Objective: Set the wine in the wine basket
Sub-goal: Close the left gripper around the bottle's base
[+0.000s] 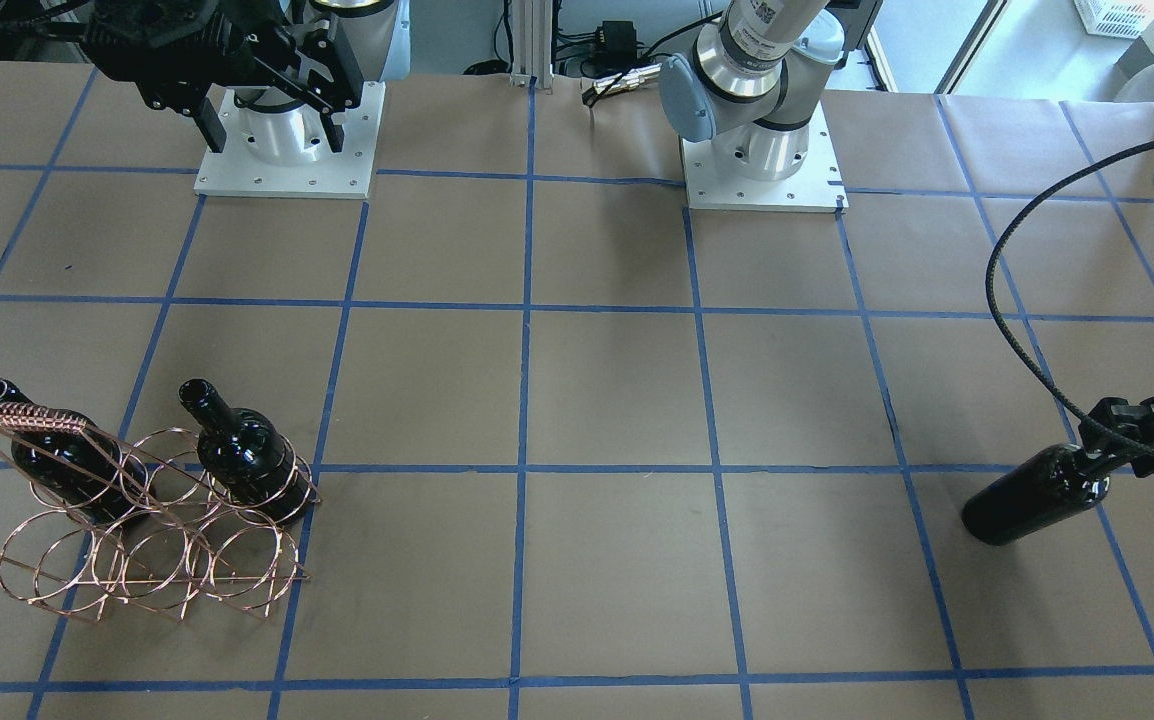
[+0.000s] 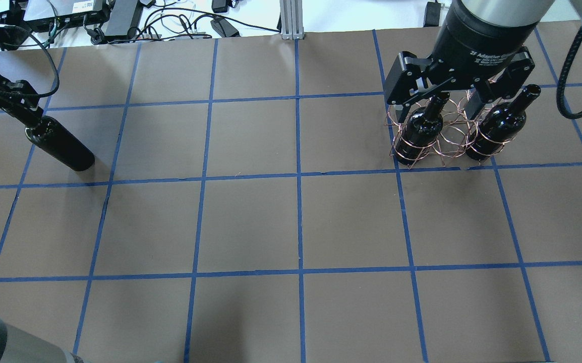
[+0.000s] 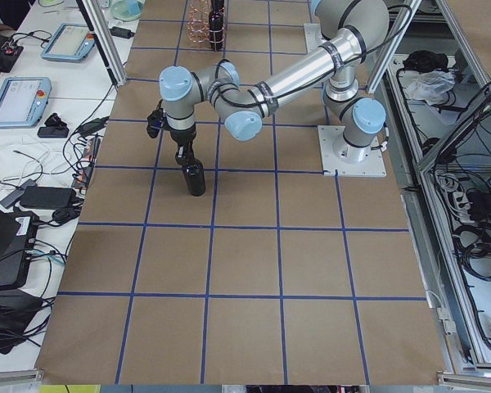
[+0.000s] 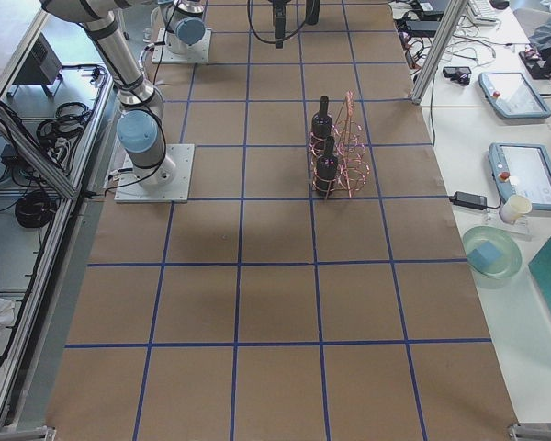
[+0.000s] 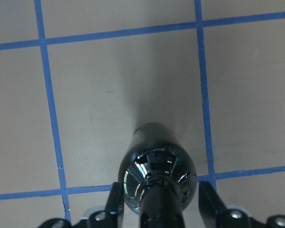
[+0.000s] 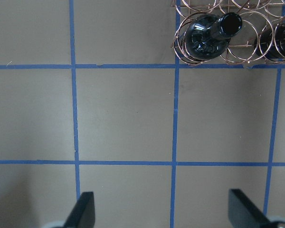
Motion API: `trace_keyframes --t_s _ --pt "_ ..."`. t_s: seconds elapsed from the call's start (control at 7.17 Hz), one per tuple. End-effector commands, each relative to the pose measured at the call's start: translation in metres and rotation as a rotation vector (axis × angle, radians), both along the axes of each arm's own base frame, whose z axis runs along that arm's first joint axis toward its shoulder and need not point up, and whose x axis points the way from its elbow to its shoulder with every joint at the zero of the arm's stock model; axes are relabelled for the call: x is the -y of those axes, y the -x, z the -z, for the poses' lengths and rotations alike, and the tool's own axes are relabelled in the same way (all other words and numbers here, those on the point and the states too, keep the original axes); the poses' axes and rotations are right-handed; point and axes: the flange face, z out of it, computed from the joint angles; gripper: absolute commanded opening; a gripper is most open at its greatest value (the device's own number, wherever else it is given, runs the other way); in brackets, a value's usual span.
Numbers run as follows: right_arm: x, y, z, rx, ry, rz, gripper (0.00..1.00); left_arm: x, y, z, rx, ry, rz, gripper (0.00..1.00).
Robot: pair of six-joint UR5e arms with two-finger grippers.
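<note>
My left gripper [image 2: 27, 120] is part open around the neck of a near-black wine bottle [image 2: 61, 146] that stands upright at the table's far left. In the left wrist view the bottle [image 5: 156, 175] sits between the fingers [image 5: 115, 202]. The copper wire wine basket [image 2: 445, 138] stands at the far right with two more bottles [image 2: 422, 128] [image 2: 498, 126] in its rings. My right gripper [image 2: 447, 101] is open and empty, raised high above the basket; its wrist view shows the basket [image 6: 247, 47] at the top edge.
The table is brown paper with a blue tape grid [image 2: 298, 176]. The two arm bases [image 1: 282, 150] [image 1: 762, 165] stand at the robot's edge. A black cable [image 1: 1027, 330] loops from the left arm. Tablets and cables [image 3: 16, 98] lie on a side bench.
</note>
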Motion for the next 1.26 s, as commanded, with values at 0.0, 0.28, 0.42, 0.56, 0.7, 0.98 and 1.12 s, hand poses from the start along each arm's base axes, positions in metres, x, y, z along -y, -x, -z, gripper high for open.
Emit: trace_keyframes --t_s 0.0,0.28,0.42,0.56,0.7,0.98,1.12 --pt "0.0 -0.0001 0.0001 0.001 0.0 0.0 1.0 -0.0009 0.0005 0.0015 -0.005 -0.008 -0.007 0.62" --pt "-0.0002 0.0 -0.0016 0.001 0.006 0.011 1.0 -0.0047 -0.003 0.0025 -0.006 -0.013 -0.019 0.62" --pt "-0.0008 0.0002 -0.0031 0.0 0.009 0.014 1.0 -0.0071 -0.007 0.003 0.0 -0.018 -0.024 0.62" --pt "0.0001 -0.0002 -0.0027 0.003 0.01 0.015 1.0 -0.0066 -0.0068 0.004 -0.005 -0.017 -0.025 0.62" --pt "0.0002 -0.0002 -0.0029 0.003 0.012 0.017 1.0 -0.0061 -0.006 0.004 -0.013 -0.012 -0.025 0.44" --pt "0.0007 0.0004 -0.003 0.004 0.013 0.018 1.0 -0.0053 -0.0058 0.0059 -0.021 -0.012 -0.051 0.0" --pt "0.0 0.0005 -0.0037 0.004 0.015 0.02 1.0 -0.0058 -0.0051 0.004 -0.015 -0.012 -0.05 0.0"
